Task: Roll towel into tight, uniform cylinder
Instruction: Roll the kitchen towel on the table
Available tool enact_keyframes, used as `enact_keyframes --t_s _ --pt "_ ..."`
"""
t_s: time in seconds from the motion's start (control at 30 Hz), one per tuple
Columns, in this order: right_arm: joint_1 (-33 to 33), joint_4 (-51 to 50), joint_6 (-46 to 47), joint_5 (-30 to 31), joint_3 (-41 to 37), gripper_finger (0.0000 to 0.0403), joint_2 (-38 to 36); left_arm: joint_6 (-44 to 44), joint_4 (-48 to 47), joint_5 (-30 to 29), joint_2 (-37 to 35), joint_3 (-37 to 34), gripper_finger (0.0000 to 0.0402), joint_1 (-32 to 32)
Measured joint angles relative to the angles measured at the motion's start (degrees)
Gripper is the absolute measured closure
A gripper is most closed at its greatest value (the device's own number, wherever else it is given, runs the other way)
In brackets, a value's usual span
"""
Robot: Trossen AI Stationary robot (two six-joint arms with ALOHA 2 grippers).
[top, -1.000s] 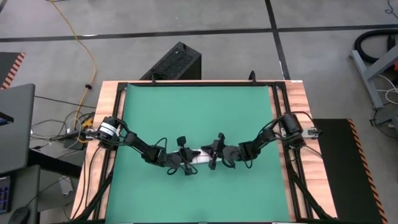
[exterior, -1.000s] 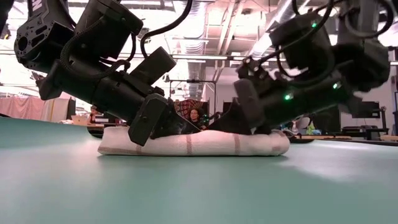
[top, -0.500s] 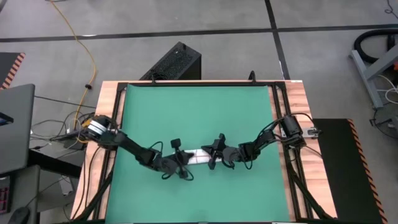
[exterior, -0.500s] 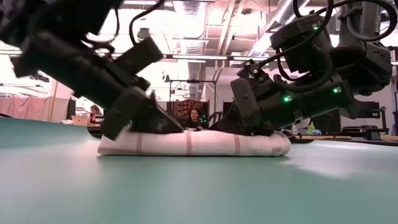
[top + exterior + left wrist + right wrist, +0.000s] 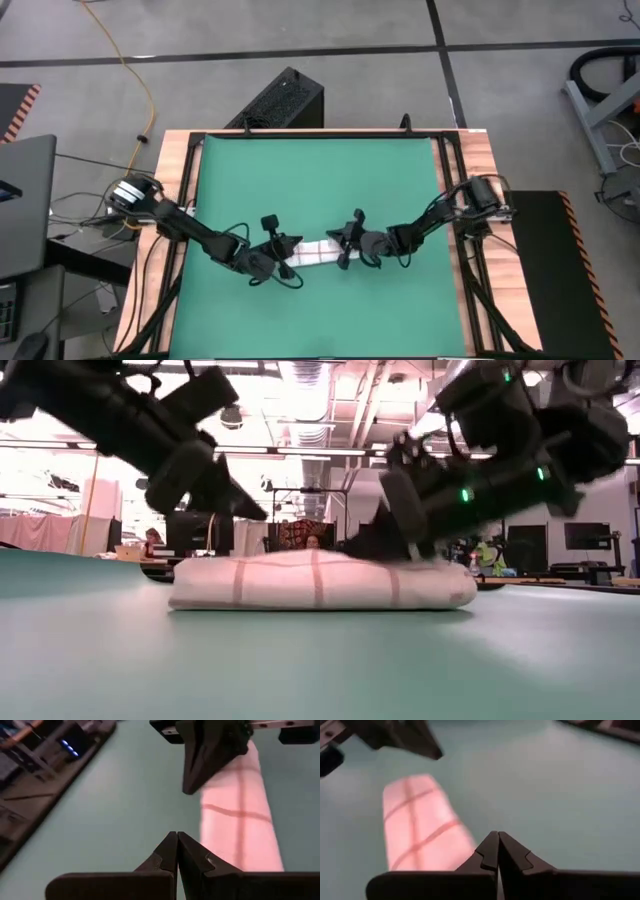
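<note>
The towel [image 5: 312,253] lay near the middle of the green mat [image 5: 320,180] on the bench [image 5: 480,160], already wound into a short roll with its grid lines showing along the length. In the low view the cylinder [image 5: 322,582] sat flat on the mat, rather flattened than round, with one end fuller than the other; on that evidence the rolling was judged largely done, with tightening and evening-out of the ends possibly left. The left hand [image 5: 283,250] stood at one end of the roll, raised clear of the cloth in the low view, and its own wrist view showed the left hand's two fingers [image 5: 167,855] pressed together with nothing between them. The right hand [image 5: 345,248] stood at the other end, low against the top of the roll; its wrist view likewise showed the right hand's fingers [image 5: 490,851] closed tip to tip, pinching no cloth. Whether the right hand actually touched the towel could not be settled from these views. No containers were present on the bench; nothing was held in or by any vessel.
</note>
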Motion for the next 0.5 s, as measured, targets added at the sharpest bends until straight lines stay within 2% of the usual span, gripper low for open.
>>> enact_keyframes --t_s 0.27,0.43,0.5 --pt "-2.00 -10.78 -3.12 0.85 0.04 0.0371 -12.41 4.00 -0.06 -2.00 -6.29 0.07 0.0402 0.02" --pt "0.29 -12.13 -9.77 0.87 0.14 0.0371 -19.66 4.42 0.13 -1.71 -9.98 0.09 0.0402 -0.79" --pt "1.78 -12.73 -11.65 0.26 0.16 0.0371 -22.25 4.17 1.43 0.25 -12.06 0.09 0.0401 -1.91"
